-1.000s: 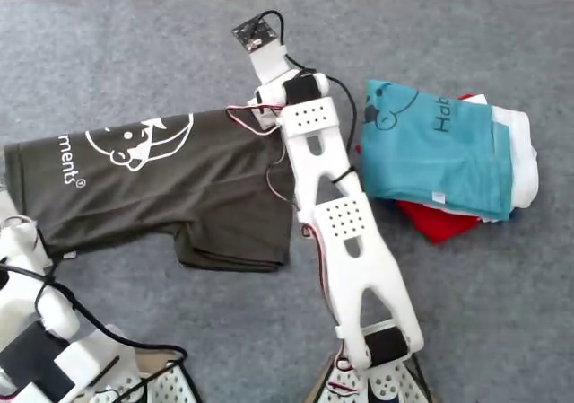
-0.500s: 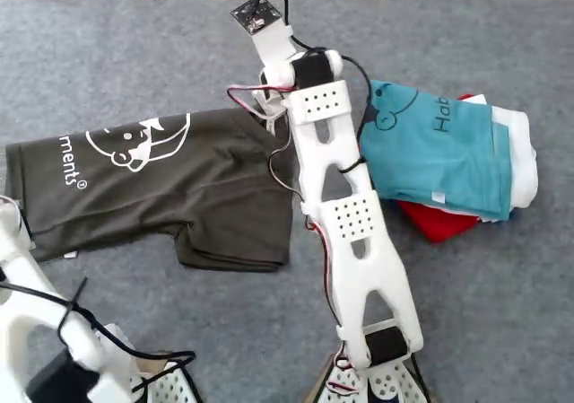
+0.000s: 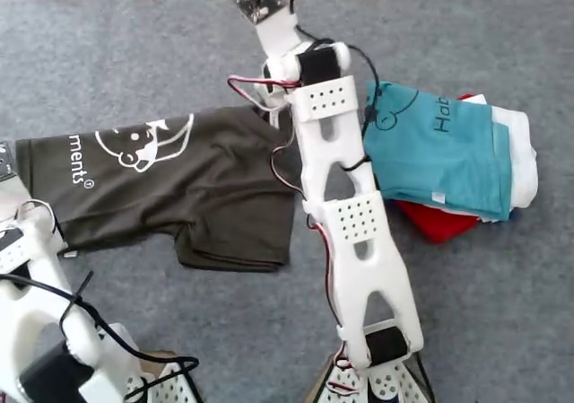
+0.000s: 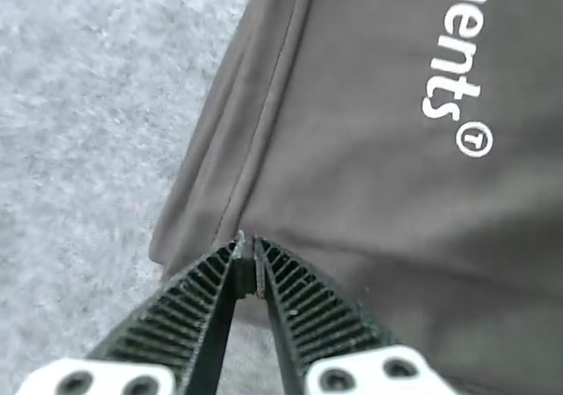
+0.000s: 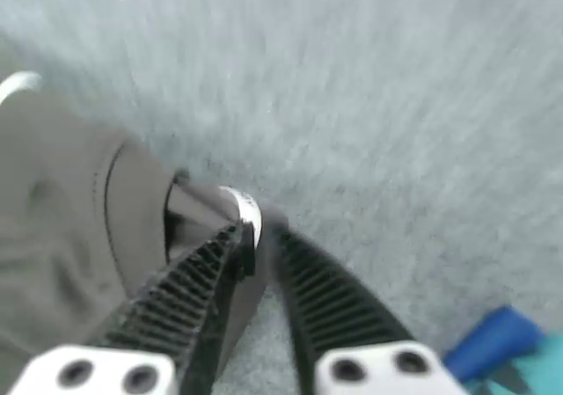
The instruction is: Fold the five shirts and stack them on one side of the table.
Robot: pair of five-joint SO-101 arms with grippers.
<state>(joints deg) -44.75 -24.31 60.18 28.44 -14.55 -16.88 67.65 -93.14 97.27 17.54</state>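
High view: one dark shirt [image 3: 179,188] lies spread on the grey table [image 3: 117,53], from the left edge to the middle. The right arm [image 3: 359,232] stretches from the near edge up to the shirt's collar end. The left arm [image 3: 40,304] stands at the near left corner, beside the shirt's hem end. Well to the right sits one stack [image 3: 448,161] of folded shirts. It has a teal shirt [image 3: 430,152] on top, with white and red layers showing under it. That makes three I can count there, and how many more lie beneath I cannot tell.

Left wrist view: the left gripper [image 4: 246,256] has its two fingers pressed together, tips on the stitched hem [image 4: 229,175] of the dark shirt [image 4: 378,166] at its edge, with grey table [image 4: 79,105] beside it.

Right wrist view: the right gripper [image 5: 260,238] pinches the collar [image 5: 198,206] of the dark shirt [image 5: 62,210] where a white label [image 5: 246,212] sits, fabric between the two fingers. A blue and teal edge of the stack [image 5: 493,342] shows nearby
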